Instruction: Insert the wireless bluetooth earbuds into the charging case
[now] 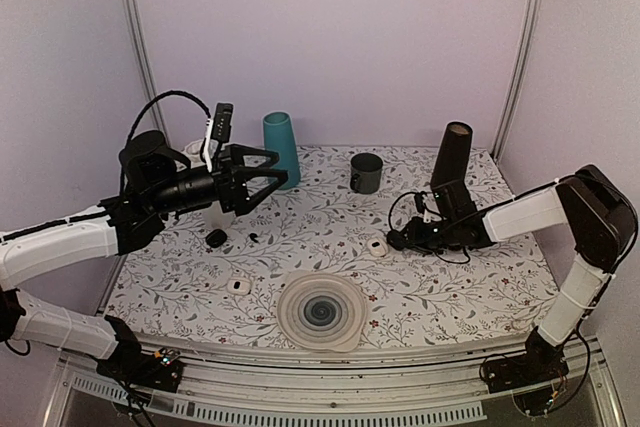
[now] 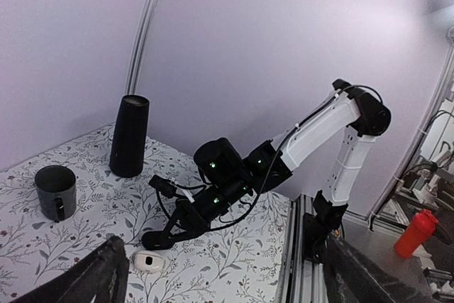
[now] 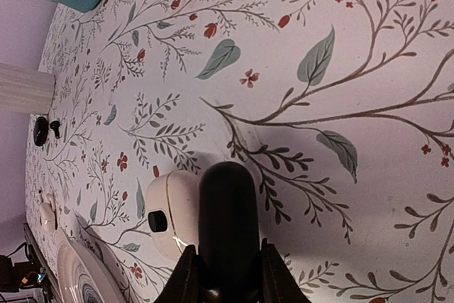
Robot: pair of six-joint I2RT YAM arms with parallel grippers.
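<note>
On the flowered table (image 1: pixel 470 287), a teal cone (image 1: pixel 281 142), a dark mug (image 1: pixel 366 173) and a tall black tube (image 1: pixel 452 154) are lined along the back. A flat ribbed disc (image 1: pixel 321 311) is set at the near edge. All four are kept apart from the right gripper (image 1: pixel 394 241). That gripper is lowered to the tabletop right of centre, and its fingers are clamped on a black rounded piece (image 3: pixel 227 211). Whether that piece is an earbud cannot be told. A white case (image 1: pixel 377 246) is found just beside the gripper's tip, on its left in the top view, and a second white case (image 1: pixel 237 286) is seen near the disc. One earbud (image 1: pixel 255 237) is laid on the left part of the table, near a black pebble-shaped case (image 1: pixel 216 238) and well apart from the right gripper. The left gripper (image 1: pixel 281 168) is held high above that side, with its fingers spread wide apart.
</note>
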